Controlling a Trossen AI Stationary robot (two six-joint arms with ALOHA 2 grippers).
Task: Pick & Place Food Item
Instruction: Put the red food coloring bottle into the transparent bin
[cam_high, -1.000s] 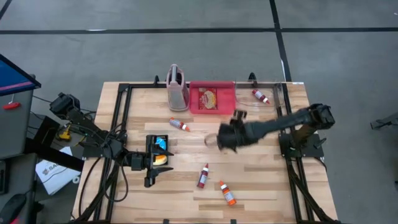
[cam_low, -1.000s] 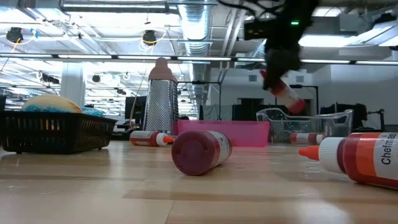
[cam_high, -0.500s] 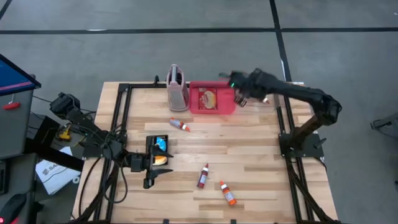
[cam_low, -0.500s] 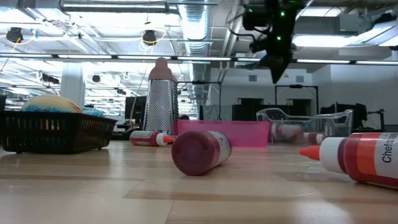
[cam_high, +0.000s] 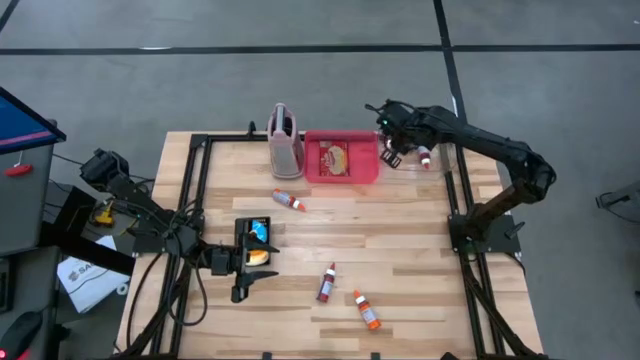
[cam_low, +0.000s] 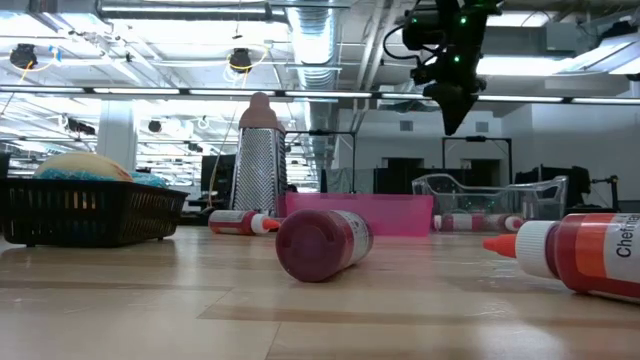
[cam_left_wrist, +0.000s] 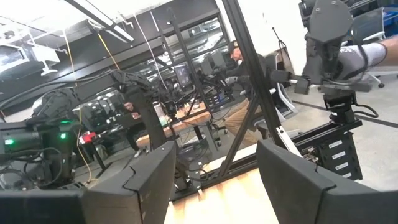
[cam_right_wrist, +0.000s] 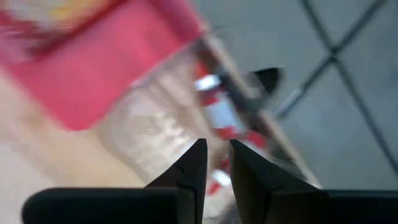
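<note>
My right gripper (cam_high: 392, 153) hangs over the clear bin (cam_high: 437, 150) at the table's far right. It points down and its fingers are nearly together with nothing between them (cam_right_wrist: 216, 149). A red-and-white sauce bottle (cam_right_wrist: 217, 112) lies on its side in the bin below it (cam_high: 421, 155). Three more red bottles lie on the table (cam_high: 290, 200), (cam_high: 327, 283), (cam_high: 366, 311). My left gripper (cam_high: 258, 270) waits open beside the black basket (cam_high: 240, 232) at the near left.
A pink tray (cam_high: 368, 170) holding a yellow food packet stands left of the bin, with a metal grater (cam_high: 284, 140) beside it. The basket holds blue and orange items. Black frame rails run along both sides. Bare wood lies mid-table.
My right gripper has swung from mid-table up and toward the far right, over the clear bin, carrying a red bottle. It has let the bottle go, and the bottle now lies in the bin. The fingers have since drawn together.
</note>
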